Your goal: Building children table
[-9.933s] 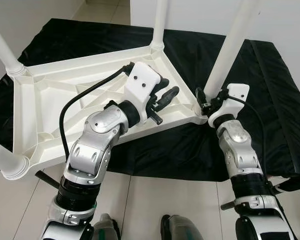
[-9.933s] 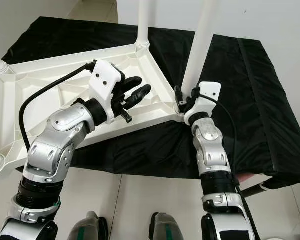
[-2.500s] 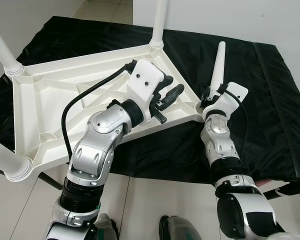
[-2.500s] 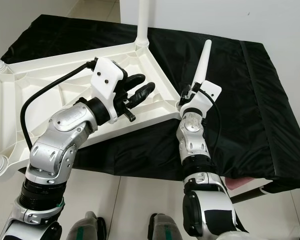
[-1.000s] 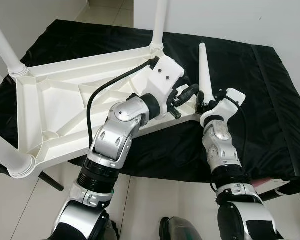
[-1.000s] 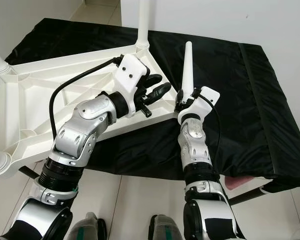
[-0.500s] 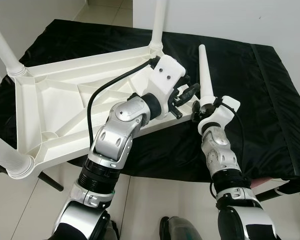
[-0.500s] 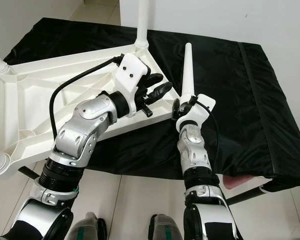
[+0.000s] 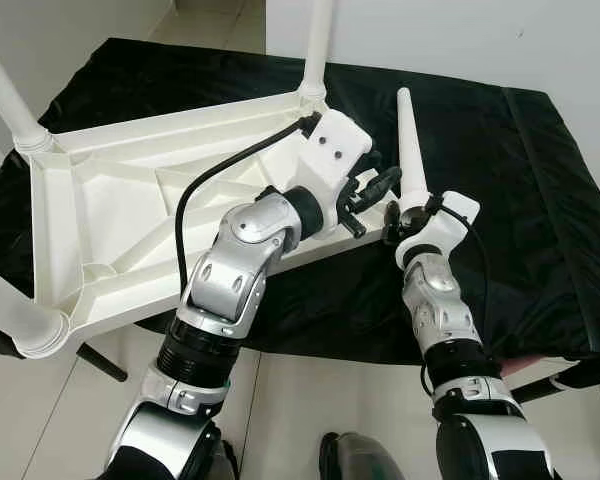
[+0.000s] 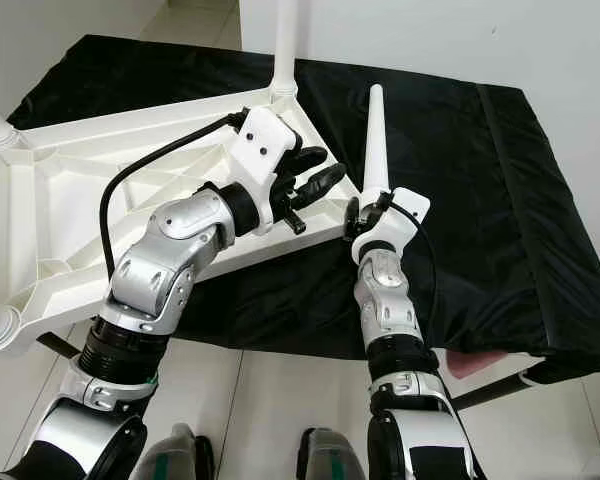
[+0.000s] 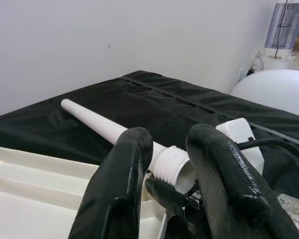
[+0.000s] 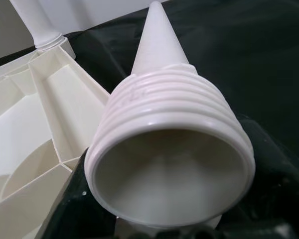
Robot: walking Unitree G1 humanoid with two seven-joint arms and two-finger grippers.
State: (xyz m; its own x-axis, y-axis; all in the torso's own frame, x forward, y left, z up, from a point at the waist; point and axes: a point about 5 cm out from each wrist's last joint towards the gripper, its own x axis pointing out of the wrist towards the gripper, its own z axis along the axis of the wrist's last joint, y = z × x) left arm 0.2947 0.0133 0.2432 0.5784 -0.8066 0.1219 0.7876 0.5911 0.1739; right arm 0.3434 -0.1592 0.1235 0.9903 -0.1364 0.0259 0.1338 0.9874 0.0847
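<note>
The upturned white table top (image 9: 130, 215) is lying on the black cloth (image 9: 540, 200), with three legs already standing up from its corners. The fourth leg (image 9: 408, 150) is loose, out of its corner socket — it was standing there about ten seconds ago, and since then it has been lifted out and turned so its pointed end is aiming away from the robot. The right gripper (image 9: 405, 215) is clamping the leg by its threaded collar, just beside the near right corner of the table top (image 9: 385, 220). The right wrist view is looking straight into the hollow threaded end (image 12: 172, 164).

The left gripper (image 9: 365, 195) is hovering over that same corner, fingers (image 11: 124, 169) apart and holding nothing, the collar showing between them in the wrist view. Over the last second little is changing; the leg is only settling a touch lower toward the corner.

Judgement: the leg is being re-seated — threads likely need lining up with the socket before twisting, and cross-threading is the risk.
</note>
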